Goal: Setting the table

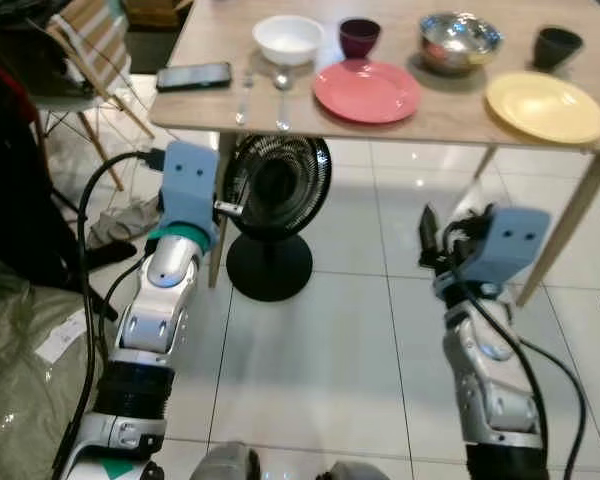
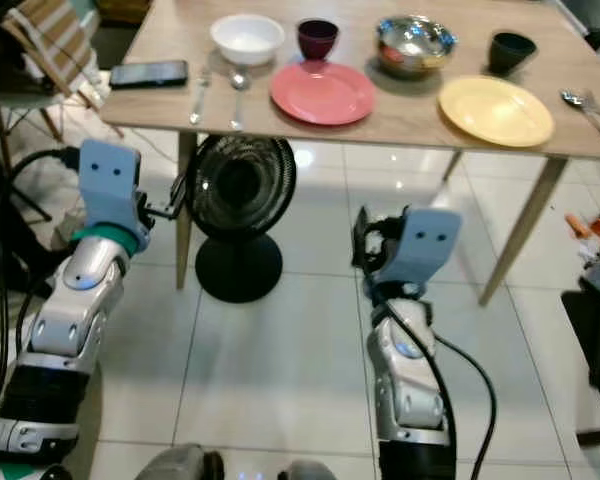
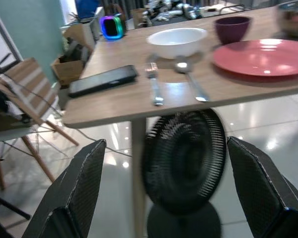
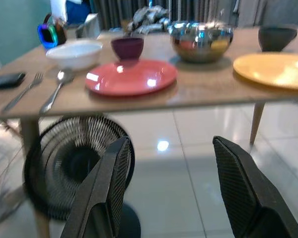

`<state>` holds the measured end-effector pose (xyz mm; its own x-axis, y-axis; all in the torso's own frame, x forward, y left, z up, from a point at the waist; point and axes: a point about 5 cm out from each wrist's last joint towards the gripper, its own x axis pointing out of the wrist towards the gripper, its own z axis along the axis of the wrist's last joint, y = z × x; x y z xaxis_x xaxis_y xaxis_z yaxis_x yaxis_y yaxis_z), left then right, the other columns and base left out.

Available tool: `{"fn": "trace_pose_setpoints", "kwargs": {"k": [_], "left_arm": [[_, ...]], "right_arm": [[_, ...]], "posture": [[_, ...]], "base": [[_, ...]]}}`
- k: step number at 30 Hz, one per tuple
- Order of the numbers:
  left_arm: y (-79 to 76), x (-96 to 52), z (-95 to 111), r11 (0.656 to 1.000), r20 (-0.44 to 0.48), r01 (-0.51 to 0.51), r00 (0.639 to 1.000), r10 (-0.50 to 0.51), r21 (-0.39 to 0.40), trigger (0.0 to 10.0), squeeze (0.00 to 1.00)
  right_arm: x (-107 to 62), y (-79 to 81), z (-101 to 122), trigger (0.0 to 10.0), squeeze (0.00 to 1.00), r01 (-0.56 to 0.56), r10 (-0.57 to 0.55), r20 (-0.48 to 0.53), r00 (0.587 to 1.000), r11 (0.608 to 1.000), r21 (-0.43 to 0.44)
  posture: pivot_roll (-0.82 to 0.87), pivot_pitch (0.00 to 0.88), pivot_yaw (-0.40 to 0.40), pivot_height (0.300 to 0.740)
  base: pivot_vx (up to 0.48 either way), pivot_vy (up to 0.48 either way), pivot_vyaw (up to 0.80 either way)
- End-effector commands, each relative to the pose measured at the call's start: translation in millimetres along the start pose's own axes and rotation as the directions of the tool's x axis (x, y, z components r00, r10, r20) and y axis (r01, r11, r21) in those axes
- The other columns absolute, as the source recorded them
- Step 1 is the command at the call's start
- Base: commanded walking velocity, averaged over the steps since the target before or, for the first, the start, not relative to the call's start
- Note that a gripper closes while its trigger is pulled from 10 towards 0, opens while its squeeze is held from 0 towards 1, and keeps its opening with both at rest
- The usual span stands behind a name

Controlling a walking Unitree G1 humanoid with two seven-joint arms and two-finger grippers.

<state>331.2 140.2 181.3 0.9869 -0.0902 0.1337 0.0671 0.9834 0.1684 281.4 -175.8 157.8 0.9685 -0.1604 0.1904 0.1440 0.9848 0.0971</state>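
Observation:
A wooden table (image 1: pixel 430 125) stands ahead of me. On it, from left to right, lie a fork (image 1: pixel 244 92) and a spoon (image 1: pixel 282 90), a white bowl (image 1: pixel 288 38), a maroon cup (image 1: pixel 359 36), a red plate (image 1: pixel 366 90), a steel bowl (image 1: pixel 459 42), a dark cup (image 1: pixel 557 46) and a yellow plate (image 1: pixel 545 105). Both arms are raised below the table's near edge. My left gripper (image 3: pixel 164 148) is open and holds nothing, level with the tabletop near the fork. Lower, over the floor tiles, my right gripper (image 1: pixel 427 235) is also open and holds nothing.
A black phone (image 1: pixel 194 76) lies at the table's left end. A black floor fan (image 1: pixel 273 215) stands under the table beside its left leg. A wooden chair (image 1: pixel 80 50) and cloth bundles crowd the left side. More cutlery (image 2: pixel 585 105) lies at the table's right edge.

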Motion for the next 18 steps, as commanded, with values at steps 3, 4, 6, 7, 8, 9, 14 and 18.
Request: {"fn": "trace_pose_setpoints", "kwargs": {"k": [3, 4, 6, 7, 8, 9, 14, 18], "left_arm": [[0.8, 1.0, -2.7, 1.0, -0.01, -0.005, 1.0, 0.005, -0.002, 10.0, 0.0], [0.6, 1.3, -2.4, 1.0, -0.009, -0.003, 1.0, 0.003, -0.002, 10.0, 0.0], [0.4, 1.6, -2.4, 1.0, -0.009, 0.0, 1.0, 0.0, 0.0, 10.0, 0.0], [0.4, 1.6, -2.4, 1.0, -0.009, 0.0, 1.0, 0.0, 0.0, 10.0, 0.0], [0.5, 1.6, -2.5, 1.0, -0.009, 0.001, 1.0, -0.001, 0.0, 10.0, 0.0], [0.3, 1.8, -2.6, 1.0, -0.01, 0.003, 1.0, -0.003, 0.001, 10.0, 0.0], [-0.6, 2.0, -2.6, 1.0, -0.011, 0.008, 1.0, -0.008, 0.001, 10.0, 0.0], [-0.9, 2.1, -2.7, 1.0, -0.011, 0.01, 1.0, -0.01, 0.002, 10.0, 0.0]], "right_arm": [[0.8, -8.3, -3.0, 10.0, 0.0, 0.05, -0.05, -0.007, 0.999, 0.998, -0.026], [1.3, -11.3, -2.6, 10.0, 0.0, 0.059, -0.059, -0.005, 0.998, 0.998, -0.031], [1.6, -14.5, -2.3, 10.0, 0.0, 0.068, -0.068, -0.004, 0.998, 0.997, -0.035], [1.6, -14.5, -2.3, 10.0, 0.0, 0.068, -0.068, -0.004, 0.998, 0.997, -0.035], [1.5, -14.8, -2.2, 10.0, 0.0, 0.069, -0.069, -0.003, 0.998, 0.997, -0.035], [1.4, -14.9, -2.3, 10.0, 0.0, 0.07, -0.07, -0.003, 0.998, 0.997, -0.036], [0.6, -14.3, -3.0, 10.0, 0.0, 0.073, -0.073, -0.005, 0.997, 0.997, -0.037], [0.8, -14.4, -3.5, 10.0, 0.0, 0.076, -0.076, -0.005, 0.997, 0.996, -0.038]], "posture": [[-0.03, 0.0, 0.061, 0.74], [-0.03, 0.0, 0.064, 0.74], [-0.04, 0.0, 0.065, 0.74], [-0.04, 0.0, 0.065, 0.74], [-0.04, 0.0, 0.066, 0.74], [-0.04, 0.0, 0.066, 0.74], [-0.03, 0.0, 0.067, 0.74], [-0.03, 0.0, 0.067, 0.74]], "base": [[0.48, 0.0, 0.0], [0.48, 0.0, 0.0], [0.48, 0.0, 0.0], [0.48, 0.0, 0.0], [0.48, 0.0, 0.0], [0.48, 0.0, 0.0], [0.48, 0.0, 0.0], [0.48, 0.0, 0.0]]}}
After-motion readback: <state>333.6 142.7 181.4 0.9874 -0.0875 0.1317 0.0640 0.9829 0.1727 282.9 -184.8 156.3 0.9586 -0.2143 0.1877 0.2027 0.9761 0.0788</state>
